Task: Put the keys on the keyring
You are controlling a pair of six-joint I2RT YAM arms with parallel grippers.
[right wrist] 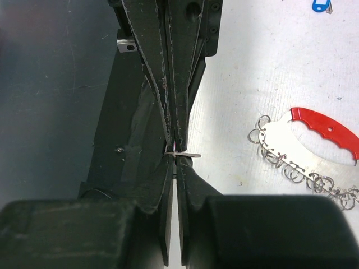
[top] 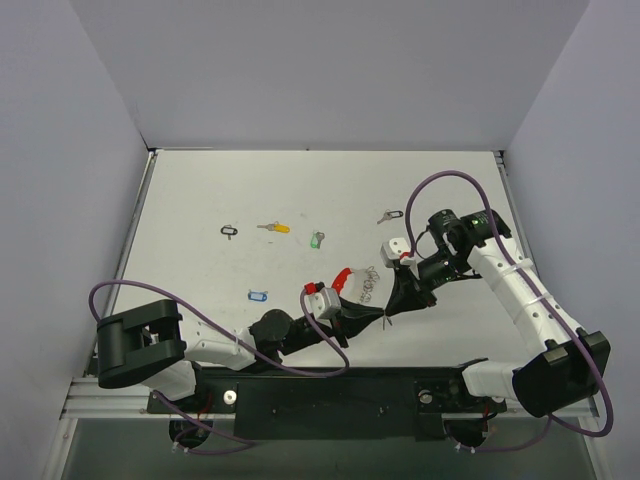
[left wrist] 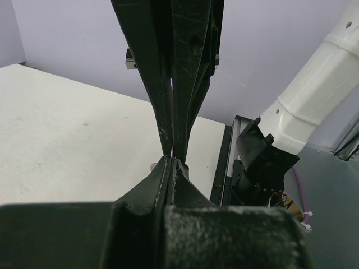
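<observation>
Above white table (top: 300, 190), closed left tool (left wrist: 171, 163) and right tool (right wrist: 177, 161) pinch key (right wrist: 189, 154) near keyring (right wrist: 328, 126).

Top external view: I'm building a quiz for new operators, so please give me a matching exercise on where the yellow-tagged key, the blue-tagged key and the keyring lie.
Things:
1. yellow-tagged key
2. blue-tagged key
3. keyring

Places:
A. alone, nearer the view's bottom edge than the other tagged keys
B. between a black-tagged key and the green-tagged key
C. lower right of the green-tagged key

Pairs: 1-B, 2-A, 3-C.
</observation>
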